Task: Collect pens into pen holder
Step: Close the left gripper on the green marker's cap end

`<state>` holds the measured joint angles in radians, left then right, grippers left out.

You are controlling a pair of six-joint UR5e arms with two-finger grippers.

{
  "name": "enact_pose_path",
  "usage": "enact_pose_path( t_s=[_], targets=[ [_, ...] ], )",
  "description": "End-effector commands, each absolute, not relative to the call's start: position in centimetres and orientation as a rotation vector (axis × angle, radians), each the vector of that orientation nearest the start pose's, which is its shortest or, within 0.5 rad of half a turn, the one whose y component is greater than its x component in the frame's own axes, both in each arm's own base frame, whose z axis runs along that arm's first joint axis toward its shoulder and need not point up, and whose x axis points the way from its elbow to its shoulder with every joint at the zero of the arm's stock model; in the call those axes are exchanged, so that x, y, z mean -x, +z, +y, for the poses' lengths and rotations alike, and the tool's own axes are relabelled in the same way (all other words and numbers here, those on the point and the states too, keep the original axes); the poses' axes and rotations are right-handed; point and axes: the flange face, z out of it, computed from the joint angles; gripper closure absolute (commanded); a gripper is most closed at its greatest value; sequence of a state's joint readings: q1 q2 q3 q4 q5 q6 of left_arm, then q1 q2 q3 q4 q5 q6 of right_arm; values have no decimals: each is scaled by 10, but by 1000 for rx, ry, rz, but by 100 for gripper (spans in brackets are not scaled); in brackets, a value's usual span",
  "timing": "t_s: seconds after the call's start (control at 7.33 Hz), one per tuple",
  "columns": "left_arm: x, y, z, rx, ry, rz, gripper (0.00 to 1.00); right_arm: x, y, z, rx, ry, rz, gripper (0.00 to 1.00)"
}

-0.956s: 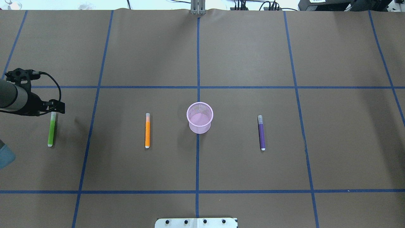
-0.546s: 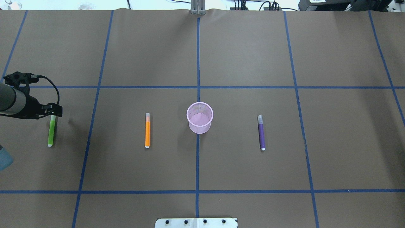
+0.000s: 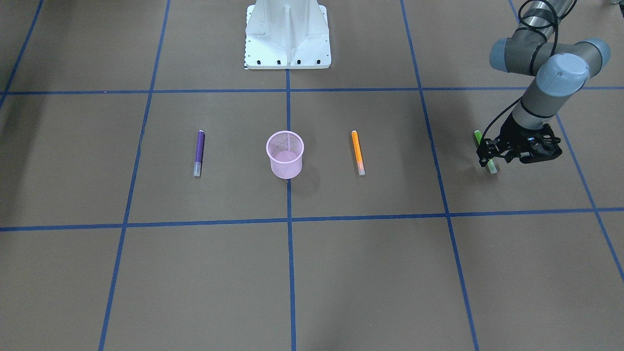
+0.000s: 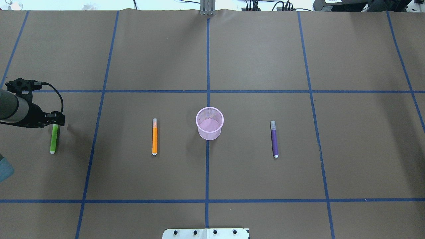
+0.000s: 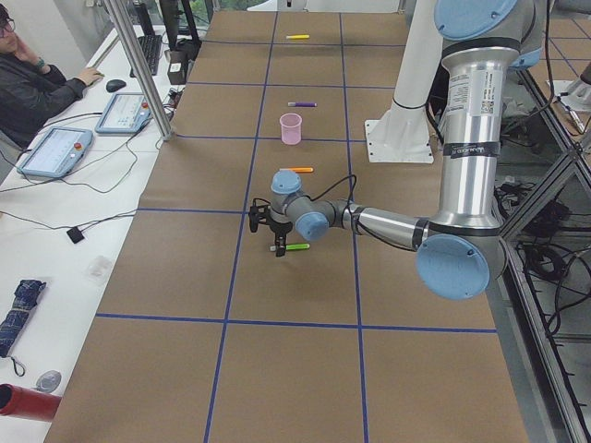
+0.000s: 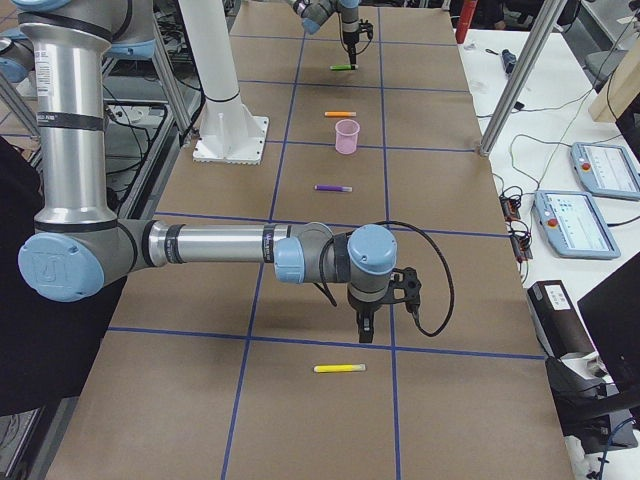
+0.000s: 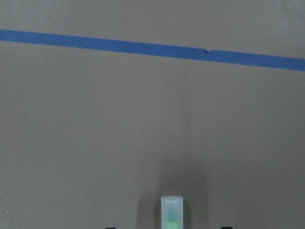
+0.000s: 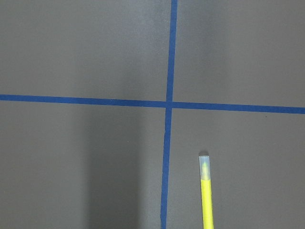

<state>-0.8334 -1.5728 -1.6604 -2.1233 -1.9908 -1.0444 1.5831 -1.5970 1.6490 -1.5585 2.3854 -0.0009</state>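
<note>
Left tool (image 4: pixel 57 121) sits over the 12 o'clock cap end of the bright green marker pen (image 4: pixel 53 139); pen axis runs 12–6. Jaws apart, straddling cap, nothing gripped.

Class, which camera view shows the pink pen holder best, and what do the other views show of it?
The overhead exterior view: the pen holder is central, its open mouth and inside visible. The front-facing view shows its mesh wall at a slant; both side views show it small and far; the wrist views miss it.

overhead: forward-down | front: opposite, steep | both share pen holder (image 4: pixel 209 123) – wrists close
</note>
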Motion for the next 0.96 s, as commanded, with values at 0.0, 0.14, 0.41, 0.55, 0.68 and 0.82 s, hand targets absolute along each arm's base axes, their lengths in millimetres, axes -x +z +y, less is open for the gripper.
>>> enact_pose_path(
  t_s=[0.0, 0.14, 0.41, 0.55, 0.68, 0.82],
  targets=[
    [-287, 565, -450, -81, -153, 748, 32, -67, 629, -484, -65, -15, -814, 0],
    [-287, 565, -450, -81, -153, 748, 39, -67, 630, -484, -65, -15, -812, 0],
    [-287, 565, -450, -82, -152, 747, 43, -67, 630, -484, -65, -15, -812, 0],
    [-287, 565, -450, -82, -152, 747, 44, -67, 630, -484, -66, -17, -811, 0],
    [-285, 568, -448, -77, -153, 743, 50, -67, 629, -484, -67, -17, -811, 0],
    [-285, 568, -448, -78, -153, 742, 54, -67, 630, -484, -64, -16, -811, 0]
  ],
)
